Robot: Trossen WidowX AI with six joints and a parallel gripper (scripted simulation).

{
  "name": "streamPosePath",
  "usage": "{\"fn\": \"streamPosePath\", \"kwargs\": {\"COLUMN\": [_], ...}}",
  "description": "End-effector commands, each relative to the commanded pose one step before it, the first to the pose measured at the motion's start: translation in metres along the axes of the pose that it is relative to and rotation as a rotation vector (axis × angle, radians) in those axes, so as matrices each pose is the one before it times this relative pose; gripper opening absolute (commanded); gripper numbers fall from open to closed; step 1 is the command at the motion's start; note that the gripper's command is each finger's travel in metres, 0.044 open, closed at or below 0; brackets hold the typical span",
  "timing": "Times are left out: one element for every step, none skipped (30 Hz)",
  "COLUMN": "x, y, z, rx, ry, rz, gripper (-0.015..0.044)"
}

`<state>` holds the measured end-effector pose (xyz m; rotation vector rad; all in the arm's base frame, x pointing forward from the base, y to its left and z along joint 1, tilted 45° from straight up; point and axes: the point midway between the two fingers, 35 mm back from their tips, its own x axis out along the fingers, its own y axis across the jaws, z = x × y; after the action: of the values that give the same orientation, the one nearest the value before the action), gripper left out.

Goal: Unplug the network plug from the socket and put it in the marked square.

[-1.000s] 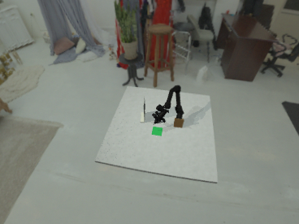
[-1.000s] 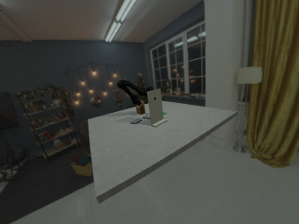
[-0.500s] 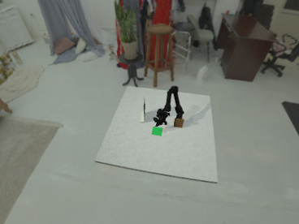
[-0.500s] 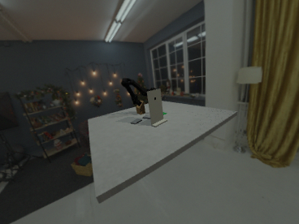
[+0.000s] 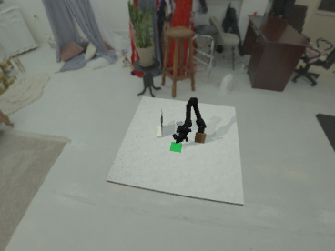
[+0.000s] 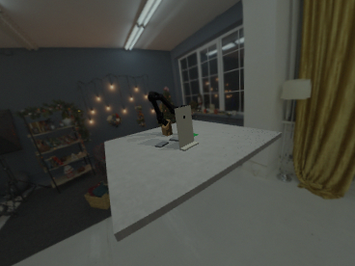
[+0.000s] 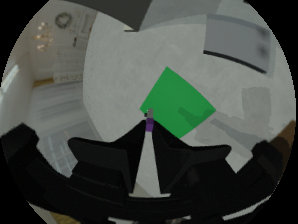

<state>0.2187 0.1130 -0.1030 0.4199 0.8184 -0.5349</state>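
Observation:
My gripper [image 5: 178, 136] [image 7: 149, 123] is shut on the network plug [image 7: 149, 121], a small purple-grey piece that shows at the fingertips in the wrist view. It hangs low over the far edge of the green marked square [image 5: 176, 147] [image 7: 178, 102] on the table [image 5: 150, 173]. I cannot tell whether the plug touches the table. The upright white panel [image 5: 161, 121] [image 6: 184, 126] stands a little to the left of the gripper, apart from it. In the exterior view the panel hides the gripper, and only the arm [image 6: 159, 98] and a sliver of the square [image 6: 194, 134] show.
The arm's brown base block [image 5: 200, 137] [image 6: 167, 129] stands right of the square. The panel's pale foot [image 5: 159, 132] [image 6: 189, 146] lies on the table. A wooden stool [image 5: 180, 59] and a plant stand [image 5: 147, 82] stand on the floor beyond the table.

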Motion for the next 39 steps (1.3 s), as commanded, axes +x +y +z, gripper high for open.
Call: {"fn": "streamPosePath", "kwargs": {"x": [0.00343, 0.001, 0.00099, 0.00098, 0.00098, 0.00097, 0.00097, 0.00096, 0.00095, 0.00095, 0.00094, 0.00093, 0.00093, 0.00092, 0.00091, 0.00091, 0.0009, 0.00089, 0.00089, 0.00088, 0.00087, 0.00087, 0.00086, 0.00085, 0.00085, 0.00084, 0.00083, 0.00083, 0.00082, 0.00081, 0.00081, 0.0008, 0.00079, 0.00078, 0.00078, 0.00077, 0.00076, 0.00076, 0.00075], "y": [0.00017, -0.00051, -0.00051, -0.00052, -0.00052, -0.00053, -0.00053, -0.00054, -0.00054, -0.00055, -0.00055, -0.00056, -0.00056, -0.00057, -0.00057, -0.00058, -0.00058, -0.00059, -0.00059, -0.00059, -0.0006, -0.0006, -0.00061, -0.00061, -0.00062, -0.00062, -0.00062, -0.00063, -0.00063, -0.00064, -0.00064, -0.00064, -0.00065, -0.00065, -0.00066, -0.00066, -0.00066, -0.00067, -0.00067], "z": [0.00051, -0.00004, -0.00004, -0.00003, -0.00003, -0.00003, -0.00003, -0.00002, -0.00002, -0.00002, -0.00001, -0.00001, -0.00001, -0.00001, -0.00001, 0.0, 0.0, 0.0, 0.0, 0.00001, 0.00001, 0.00001, 0.00001, 0.00002, 0.00002, 0.00002, 0.00002, 0.00002, 0.00003, 0.00003, 0.00003, 0.00003, 0.00003, 0.00004, 0.00004, 0.00004, 0.00004, 0.00004, 0.00005], "rx": [0.0035, 0.0, 0.0, 0.0, 0.0, 0.0, 0.0, 0.0, 0.0, 0.0, 0.0, 0.0, 0.0, 0.0, 0.0, 0.0, 0.0, 0.0, 0.0, 0.0, 0.0, 0.0, 0.0, 0.0, 0.0, 0.0, 0.0, 0.0, 0.0, 0.0, 0.0, -0.0001, -0.0001, -0.0001, -0.0001, -0.0001, -0.0001, -0.0001, -0.0001], "ry": [-0.00591, 0.00014, 0.00013, 0.00012, 0.00012, 0.00011, 0.0001, 0.00009, 0.00009, 0.00008, 0.00007, 0.00007, 0.00006, 0.00005, 0.00005, 0.00004, 0.00003, 0.00002, 0.00002, 0.00001, 0.0, -0.00001, -0.00001, -0.00002, -0.00003, -0.00003, -0.00004, -0.00005, -0.00006, -0.00006, -0.00007, -0.00008, -0.00009, -0.00009, -0.0001, -0.00011, -0.00012, -0.00012, -0.00013], "rz": [0.00223, -0.00006, -0.00006, -0.00005, -0.00005, -0.00005, -0.00004, -0.00004, -0.00004, -0.00004, -0.00003, -0.00003, -0.00003, -0.00003, -0.00002, -0.00002, -0.00002, -0.00002, -0.00001, -0.00001, -0.00001, -0.00001, 0.0, 0.0, 0.0, 0.0, 0.0, 0.00001, 0.00001, 0.00001, 0.00001, 0.00001, 0.00002, 0.00002, 0.00002, 0.00002, 0.00002, 0.00002, 0.00003], "gripper": [0.0, 0.0, 0.0, 0.0, 0.0, 0.0, 0.0, 0.0, 0.0, 0.0, 0.0, 0.0, 0.0, 0.0, 0.0, 0.0, 0.0, 0.0, 0.0, 0.0, 0.0, 0.0, 0.0, 0.0, 0.0, 0.0, 0.0, 0.0, 0.0, 0.0, 0.0, 0.0, 0.0, 0.0, 0.0, 0.0, 0.0, 0.0, 0.0]}}
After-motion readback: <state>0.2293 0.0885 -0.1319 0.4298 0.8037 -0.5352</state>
